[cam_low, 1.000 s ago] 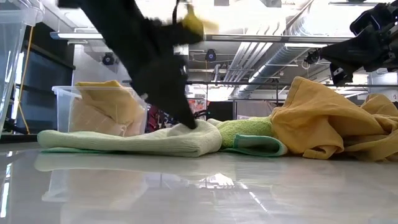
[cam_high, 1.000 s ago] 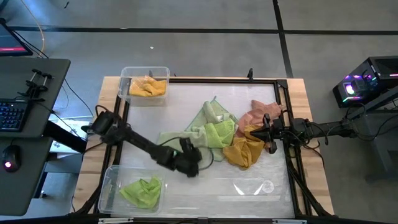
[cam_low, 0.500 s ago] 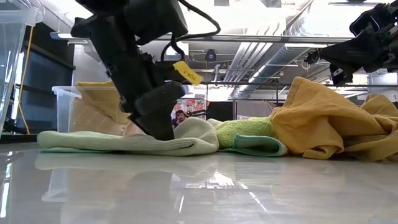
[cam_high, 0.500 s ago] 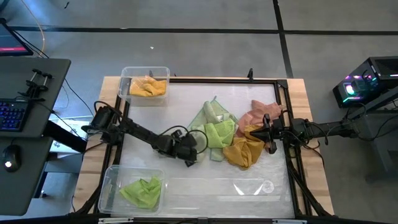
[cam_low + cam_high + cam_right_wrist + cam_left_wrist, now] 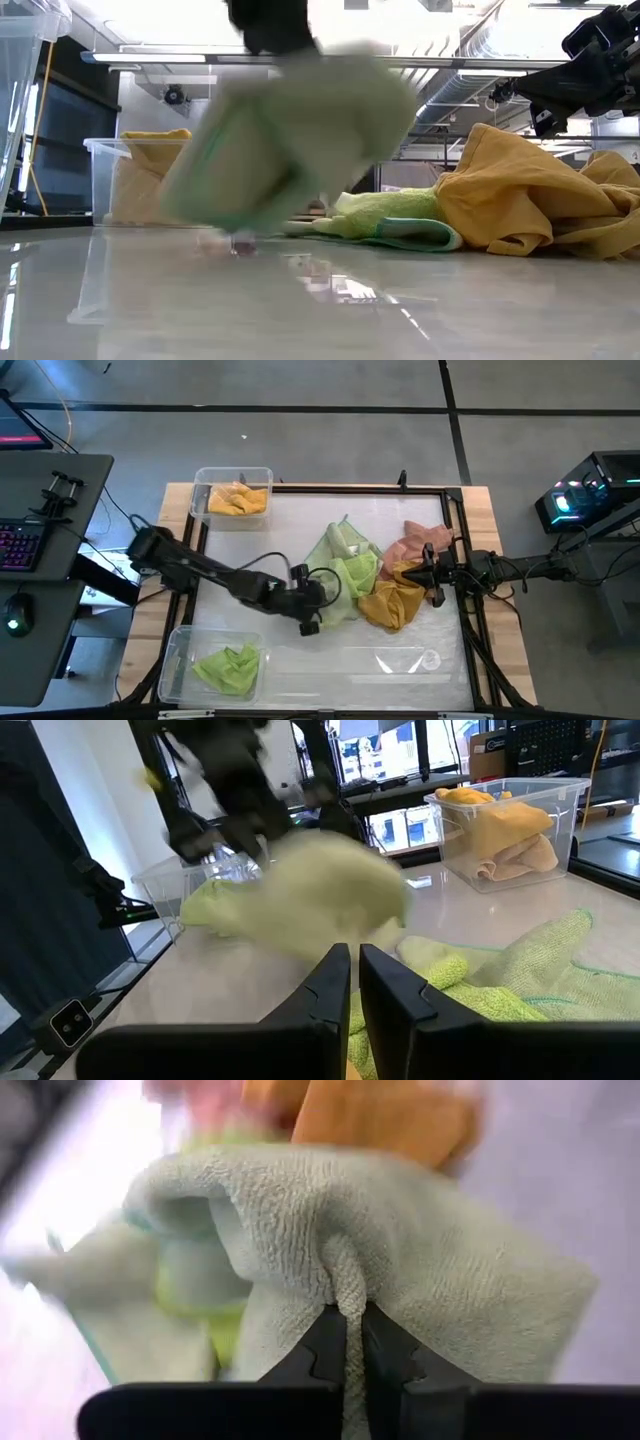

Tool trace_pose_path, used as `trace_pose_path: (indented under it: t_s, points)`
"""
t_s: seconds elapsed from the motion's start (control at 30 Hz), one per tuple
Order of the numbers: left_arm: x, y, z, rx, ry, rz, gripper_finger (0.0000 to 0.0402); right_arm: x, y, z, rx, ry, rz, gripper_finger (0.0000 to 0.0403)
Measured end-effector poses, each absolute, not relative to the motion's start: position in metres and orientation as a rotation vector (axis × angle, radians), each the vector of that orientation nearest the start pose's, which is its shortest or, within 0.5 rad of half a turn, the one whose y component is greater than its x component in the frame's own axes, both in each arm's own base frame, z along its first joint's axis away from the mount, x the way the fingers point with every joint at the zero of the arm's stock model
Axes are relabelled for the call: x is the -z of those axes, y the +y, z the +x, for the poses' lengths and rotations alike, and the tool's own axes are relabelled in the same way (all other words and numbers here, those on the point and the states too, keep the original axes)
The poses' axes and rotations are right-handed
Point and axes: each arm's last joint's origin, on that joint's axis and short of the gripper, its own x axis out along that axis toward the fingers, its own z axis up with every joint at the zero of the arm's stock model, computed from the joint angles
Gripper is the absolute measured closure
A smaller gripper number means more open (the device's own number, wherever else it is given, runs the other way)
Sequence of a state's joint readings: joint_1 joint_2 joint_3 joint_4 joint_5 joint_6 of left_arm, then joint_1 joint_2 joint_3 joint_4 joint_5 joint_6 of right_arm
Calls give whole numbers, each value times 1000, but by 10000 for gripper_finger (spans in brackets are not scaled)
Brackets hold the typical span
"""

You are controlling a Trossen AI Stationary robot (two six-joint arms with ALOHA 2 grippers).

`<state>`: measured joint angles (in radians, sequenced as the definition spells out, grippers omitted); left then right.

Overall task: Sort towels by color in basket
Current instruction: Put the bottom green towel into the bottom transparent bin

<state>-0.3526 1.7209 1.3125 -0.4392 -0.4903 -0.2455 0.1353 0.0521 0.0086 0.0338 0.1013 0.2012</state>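
Note:
My left gripper (image 5: 318, 600) is shut on a pale green towel (image 5: 290, 140), raised just left of the towel pile at mid-table. The pile holds another pale green towel (image 5: 340, 544), a lime green one (image 5: 356, 572), a mustard one (image 5: 390, 602) and a salmon pink one (image 5: 415, 545), each lying on the table or on its neighbours. My right gripper (image 5: 428, 573) is shut and empty, hovering at the pile's right side above the mustard towel (image 5: 520, 200). My left gripper pinches a raised fold of the pale green towel (image 5: 345, 1285) between its two fingers (image 5: 322, 1342). The cloth bunches at the fingertips and drapes away on both sides. The towel hangs slack below the gripper; whether its lowest edge (image 5: 225, 222) touches the table I cannot tell.
A clear bin (image 5: 262, 475) at the far left holds yellow-orange cloth. A second clear bin (image 5: 172, 655) at the near left holds a lime green towel (image 5: 228, 666). A clear lid or tray (image 5: 400, 660) lies near the front edge. A black frame (image 5: 460, 520) borders the work surface.
My left gripper has gone down onto the pale green towel that lay flat, taken hold of it and risen, shifting a little toward the table's right. The towel has been pulled up off the table, gathered into a hanging bundle.

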Motion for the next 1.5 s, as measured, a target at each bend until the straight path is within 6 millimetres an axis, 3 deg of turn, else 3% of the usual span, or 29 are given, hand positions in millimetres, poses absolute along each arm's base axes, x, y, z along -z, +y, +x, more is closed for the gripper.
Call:
trace_pose_path:
  t_s: [0.23, 0.37, 0.53, 0.8, 1.03, 1.23, 1.5]
  points:
    - [-360, -167, 310, -26, 407, 259, 400, -166, 11, 100, -33, 13, 200, 380]
    - [-393, -196, 280, 94, 308, 266, 400, -166, 11, 100, -33, 13, 200, 380]
    - [-427, -220, 239, 143, 219, 90, 400, -166, 11, 100, -33, 14, 200, 380]
    - [-424, -242, 169, 44, 298, -190, 400, -165, 11, 100, -33, 14, 200, 380]
    - [-395, -247, 122, 28, 578, -376, 400, -165, 11, 100, -33, 15, 200, 380]
    - [-371, -244, 114, -134, 807, -466, 400, -165, 11, 100, -33, 14, 200, 380]
    - [-341, -257, 129, -229, 1063, -414, 400, -166, 11, 100, -33, 14, 200, 380]
